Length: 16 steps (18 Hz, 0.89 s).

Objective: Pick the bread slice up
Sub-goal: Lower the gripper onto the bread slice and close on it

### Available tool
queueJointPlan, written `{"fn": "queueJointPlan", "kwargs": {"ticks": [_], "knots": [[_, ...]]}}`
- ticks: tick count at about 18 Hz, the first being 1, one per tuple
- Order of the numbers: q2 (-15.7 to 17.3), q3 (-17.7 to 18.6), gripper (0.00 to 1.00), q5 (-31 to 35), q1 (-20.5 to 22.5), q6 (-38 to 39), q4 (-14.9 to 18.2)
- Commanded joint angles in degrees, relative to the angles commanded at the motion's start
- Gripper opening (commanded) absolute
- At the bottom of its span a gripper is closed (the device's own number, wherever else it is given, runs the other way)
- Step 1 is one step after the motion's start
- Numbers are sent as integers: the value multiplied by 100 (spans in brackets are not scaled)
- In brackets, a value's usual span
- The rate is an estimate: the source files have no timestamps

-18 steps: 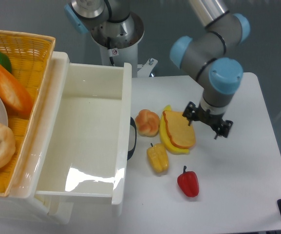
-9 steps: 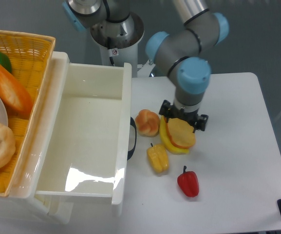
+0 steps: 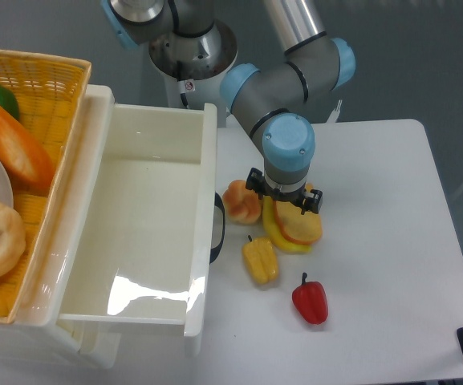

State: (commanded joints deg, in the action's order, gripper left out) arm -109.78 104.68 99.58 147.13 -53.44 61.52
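Where it shows below the gripper (image 3: 283,198), the bread slice (image 3: 302,227) is orange-tan with a darker crust, lying on a yellow piece on the counter (image 3: 391,265) beside the bun (image 3: 240,201); the jaws are spread.

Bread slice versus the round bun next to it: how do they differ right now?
The bread slice is flat and squarish with a darker crust edge; the bun is round and knotted. The slice lies on a yellow piece, partly under the end effector; the bun sits uncovered on the table. Both are tan-orange.
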Motion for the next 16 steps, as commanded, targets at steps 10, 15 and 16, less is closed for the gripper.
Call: {"fn": "queueJointPlan", "kwargs": {"ticks": [10,15,16], "knots": [[-149,53,95,167,-88,123,0],[-237,53,87,264,-79,132,-9],[-246,53,85,272,-79,132,-9]]}}
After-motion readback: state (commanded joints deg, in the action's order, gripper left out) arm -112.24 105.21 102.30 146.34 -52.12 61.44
